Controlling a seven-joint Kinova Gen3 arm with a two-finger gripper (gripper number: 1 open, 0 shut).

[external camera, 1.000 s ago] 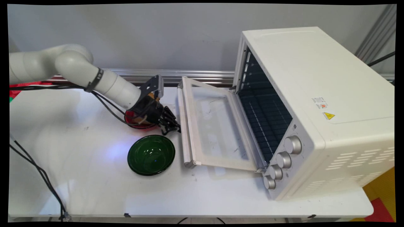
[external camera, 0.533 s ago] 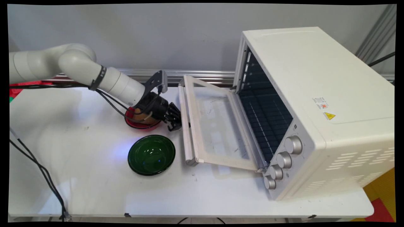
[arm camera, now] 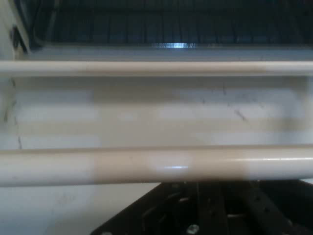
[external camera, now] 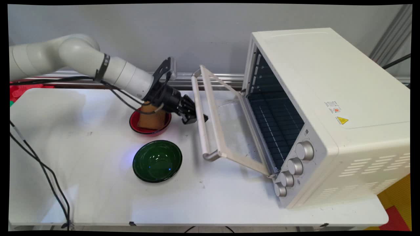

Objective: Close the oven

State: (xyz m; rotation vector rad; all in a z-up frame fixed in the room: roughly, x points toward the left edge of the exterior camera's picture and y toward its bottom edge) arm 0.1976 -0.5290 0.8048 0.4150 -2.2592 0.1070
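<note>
My black gripper [external camera: 196, 118] presses against the underside of the cream handle bar [external camera: 204, 141] of the white toaster oven's [external camera: 328, 98] door [external camera: 231, 131]. The door is half raised, tilted off the table. In the hand view the handle [arm camera: 156, 166] lies straight across just above the gripper's linkage [arm camera: 205, 210], with the door glass [arm camera: 161, 112] and the dark oven rack [arm camera: 171, 24] beyond. Just behind my wrist, a red bowl [external camera: 149, 131] holds a tan-brown chunk [external camera: 151, 118].
An empty dark green bowl [external camera: 157, 160] sits on the white table [external camera: 98, 196] in front of the red bowl. The oven fills the table's right half, its knobs [external camera: 295, 165] facing front. Black cables [external camera: 49, 177] hang at the left.
The arm has moved right and up under the handle. The oven door has risen from lying nearly flat to about half shut. Both bowls stay in place.
</note>
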